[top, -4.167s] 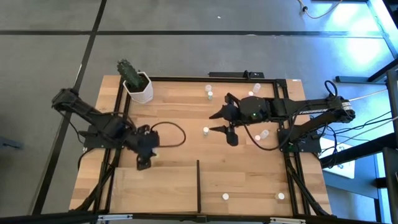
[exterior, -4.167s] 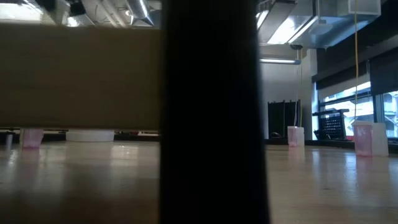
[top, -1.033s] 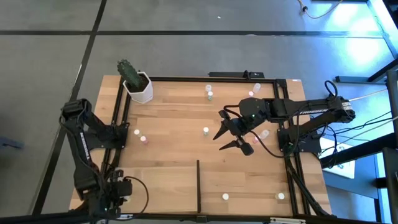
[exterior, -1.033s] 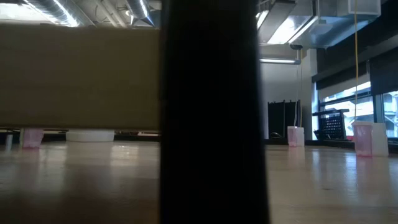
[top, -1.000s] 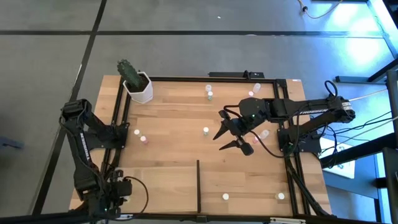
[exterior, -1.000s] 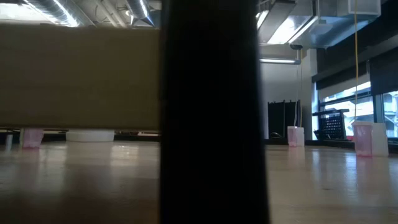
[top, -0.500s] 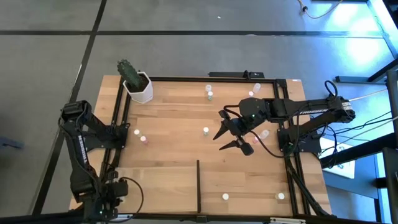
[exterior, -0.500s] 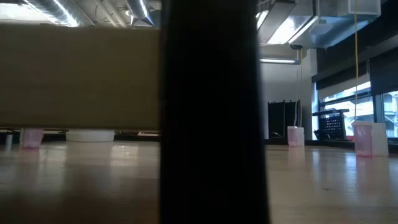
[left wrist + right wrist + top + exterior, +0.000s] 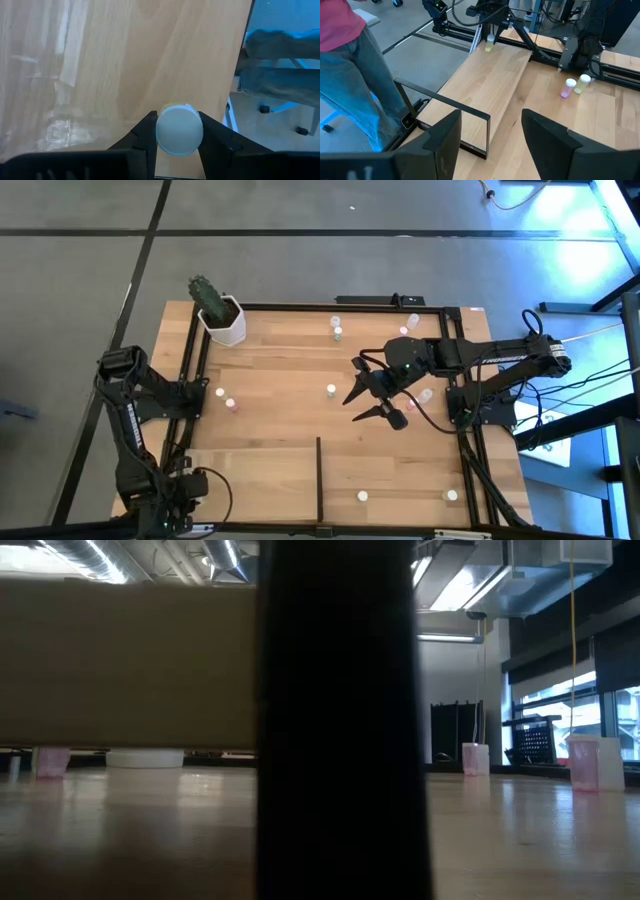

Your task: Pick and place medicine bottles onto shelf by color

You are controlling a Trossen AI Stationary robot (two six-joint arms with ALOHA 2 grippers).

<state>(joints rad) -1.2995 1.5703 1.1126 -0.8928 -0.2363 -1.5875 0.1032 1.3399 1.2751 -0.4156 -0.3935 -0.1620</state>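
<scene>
White-capped bottle, perhaps greenish

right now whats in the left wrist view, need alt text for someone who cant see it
The left hand grips a small bottle with a round white cap between its two dark fingers, held above a light-wood surface. Beyond the wood's edge, a blurred seated person's legs show.

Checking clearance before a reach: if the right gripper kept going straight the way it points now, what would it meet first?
Probably the black divider edging the shelf; the right gripper points at it with open fingers, though depth is unclear.
</scene>
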